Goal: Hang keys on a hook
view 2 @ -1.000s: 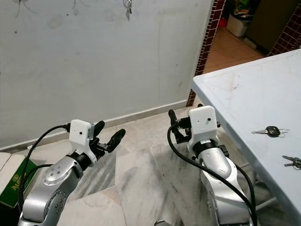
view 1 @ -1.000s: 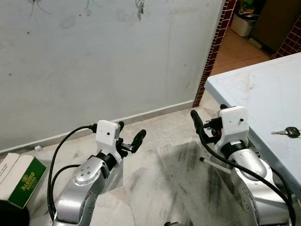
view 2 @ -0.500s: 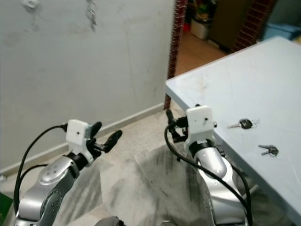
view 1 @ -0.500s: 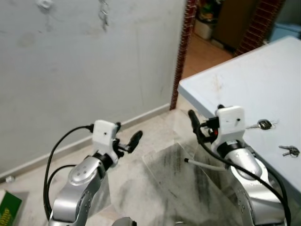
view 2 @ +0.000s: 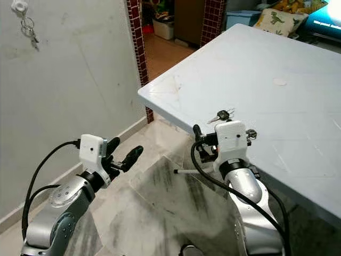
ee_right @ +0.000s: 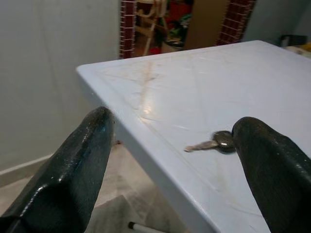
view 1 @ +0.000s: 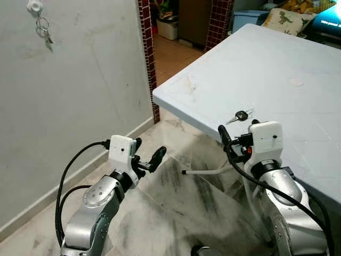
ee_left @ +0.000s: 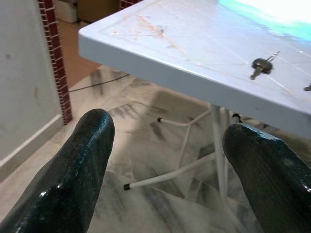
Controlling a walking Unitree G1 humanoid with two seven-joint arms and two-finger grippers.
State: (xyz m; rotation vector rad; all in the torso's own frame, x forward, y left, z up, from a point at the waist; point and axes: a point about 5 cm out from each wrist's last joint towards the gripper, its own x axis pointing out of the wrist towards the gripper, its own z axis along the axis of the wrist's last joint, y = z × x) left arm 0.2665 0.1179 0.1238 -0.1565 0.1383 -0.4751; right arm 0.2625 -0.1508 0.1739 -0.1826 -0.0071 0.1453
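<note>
Head views show the white wall hook (view 1: 35, 6) with hanging keys; camera has swung right. Black-headed key (ee_right: 217, 141) lies on the table beyond wide-spread right gripper (ee_right: 175, 160) fingers; left gripper (ee_left: 165, 160) gapes wide.

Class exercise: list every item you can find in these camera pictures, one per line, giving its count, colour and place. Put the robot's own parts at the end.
Key: one, black head with silver blade, on the table near its front edge.
Table: one, white, to the robot's right.
Keys on hook: one bunch, silver, hanging high on the wall.
Hook: one, white, on the wall.
Wall: one, grey, to the robot's left.
Brick pillars: two, dark red, at the doorway.
Cushion: one, pale with green dinosaur print, beyond the table.
Left gripper: one, black fingers open, over the floor.
Right gripper: one, black fingers open, at the table edge beside the key.
</note>
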